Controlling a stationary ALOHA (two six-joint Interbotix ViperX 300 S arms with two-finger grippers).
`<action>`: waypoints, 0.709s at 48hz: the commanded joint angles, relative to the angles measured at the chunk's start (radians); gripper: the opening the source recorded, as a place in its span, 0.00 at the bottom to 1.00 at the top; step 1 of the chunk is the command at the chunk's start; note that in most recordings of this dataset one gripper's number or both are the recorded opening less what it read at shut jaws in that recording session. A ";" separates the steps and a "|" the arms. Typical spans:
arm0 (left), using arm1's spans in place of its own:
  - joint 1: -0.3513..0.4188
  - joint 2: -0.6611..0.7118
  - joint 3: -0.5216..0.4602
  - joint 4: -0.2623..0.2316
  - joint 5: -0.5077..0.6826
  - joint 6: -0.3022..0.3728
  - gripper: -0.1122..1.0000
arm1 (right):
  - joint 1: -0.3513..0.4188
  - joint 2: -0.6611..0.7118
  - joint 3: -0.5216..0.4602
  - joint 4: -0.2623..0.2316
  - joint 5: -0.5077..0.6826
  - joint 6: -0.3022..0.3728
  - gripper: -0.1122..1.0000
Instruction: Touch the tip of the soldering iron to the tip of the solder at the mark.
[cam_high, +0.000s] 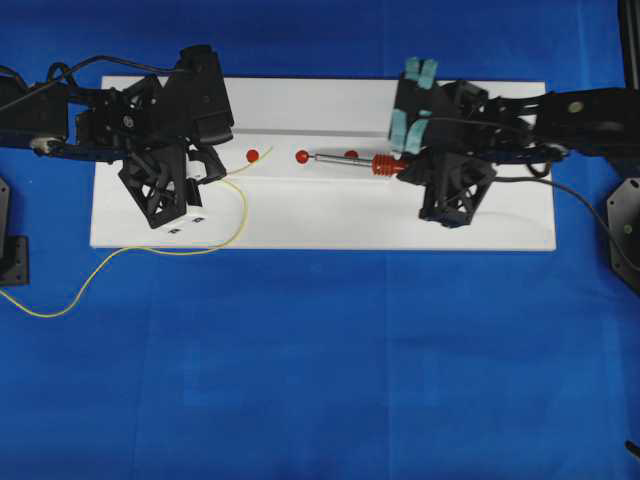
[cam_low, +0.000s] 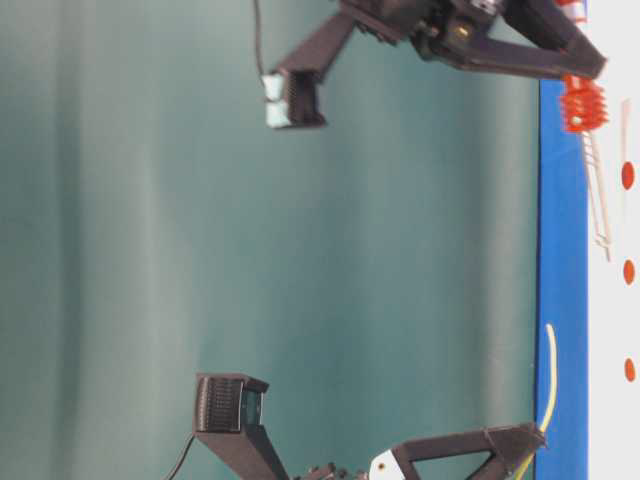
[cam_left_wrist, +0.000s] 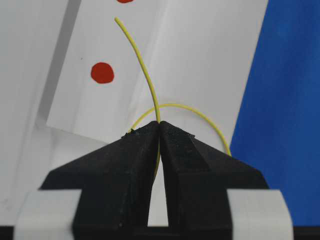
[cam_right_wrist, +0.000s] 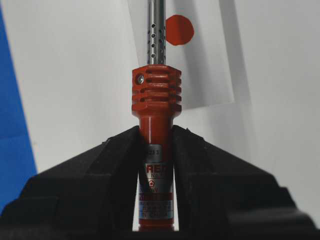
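The soldering iron (cam_high: 352, 160) lies level over the white board (cam_high: 320, 220), its silver shaft pointing left and its tip just right of the middle red mark (cam_high: 302, 156). My right gripper (cam_high: 408, 168) is shut on its red-orange handle (cam_right_wrist: 156, 95). My left gripper (cam_high: 215, 176) is shut on the yellow solder wire (cam_high: 243, 215). The wire's free end (cam_left_wrist: 145, 70) rises past the jaws and stops near the left red mark (cam_high: 252, 155). The two tips are apart. The iron's tip is out of the right wrist view.
A third red mark (cam_high: 350, 154) lies under the iron's shaft. The solder's slack loops over the board and trails onto the blue cloth (cam_high: 60, 300) at the left. The iron's black cord (cam_high: 575, 195) runs off to the right.
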 joint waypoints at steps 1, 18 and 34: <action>-0.002 -0.018 -0.009 0.000 -0.006 -0.002 0.12 | 0.002 -0.071 0.014 -0.002 -0.005 0.002 0.16; -0.002 -0.015 -0.014 -0.002 -0.017 -0.003 0.12 | -0.002 -0.281 0.170 0.000 -0.005 0.005 0.16; -0.002 -0.008 -0.021 0.000 -0.017 -0.005 0.12 | -0.008 -0.296 0.201 0.000 -0.003 0.005 0.16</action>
